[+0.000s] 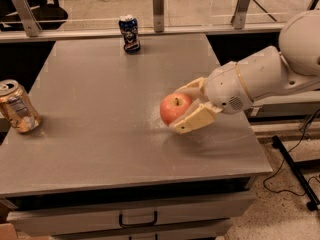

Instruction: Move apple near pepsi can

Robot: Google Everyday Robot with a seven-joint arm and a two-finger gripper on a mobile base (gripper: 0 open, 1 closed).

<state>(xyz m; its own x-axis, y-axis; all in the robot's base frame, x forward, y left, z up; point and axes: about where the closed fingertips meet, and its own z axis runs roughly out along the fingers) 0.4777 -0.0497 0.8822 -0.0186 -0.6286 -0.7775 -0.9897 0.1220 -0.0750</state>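
Observation:
The red-orange apple (174, 108) is at the right of the grey table (100, 109), held between the cream fingers of my gripper (187, 109), which comes in from the right on a white arm. One finger lies behind the apple, the other in front and below it. The apple seems just above the tabletop. The dark blue pepsi can (130, 33) stands upright at the table's far edge, well away from the apple, to its far left.
A gold-tan dented can (18, 107) stands tilted at the table's left edge. Metal posts (158, 6) and a rail run behind the table. A drawer with a handle (137, 219) is below the front edge. Cables lie on the floor at right.

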